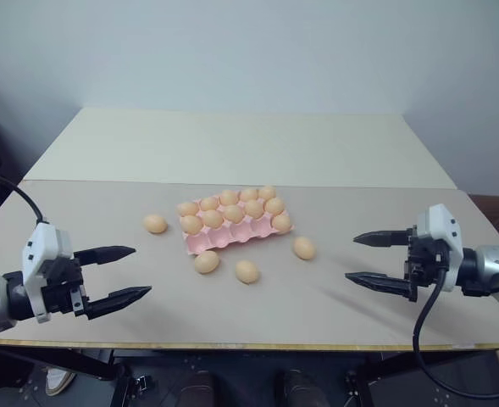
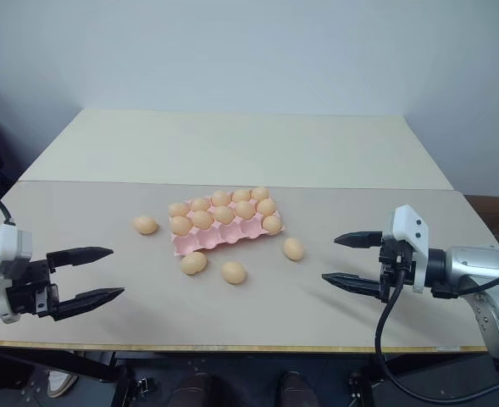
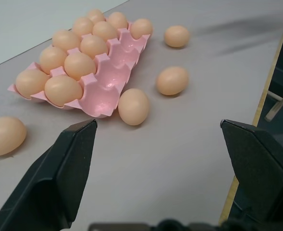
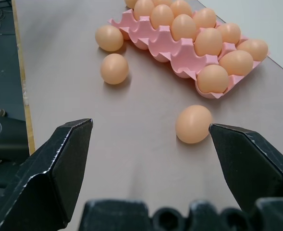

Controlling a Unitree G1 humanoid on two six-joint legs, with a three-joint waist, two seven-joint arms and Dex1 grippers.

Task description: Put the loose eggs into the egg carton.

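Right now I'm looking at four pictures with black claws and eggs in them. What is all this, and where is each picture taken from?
This is a two-armed robot standing at a table. Two pictures come from cameras on its head, looking down over its arms. The black claws are its grippers: the left gripper and the right gripper, both open and holding nothing. The other two pictures come from small cameras on each wrist, looking out between that gripper's own fingers. On the table lies a pink egg carton, with its two far rows full and one egg at the right end of its near row. Four loose eggs lie around it: one left of it, two in front and one to its right.
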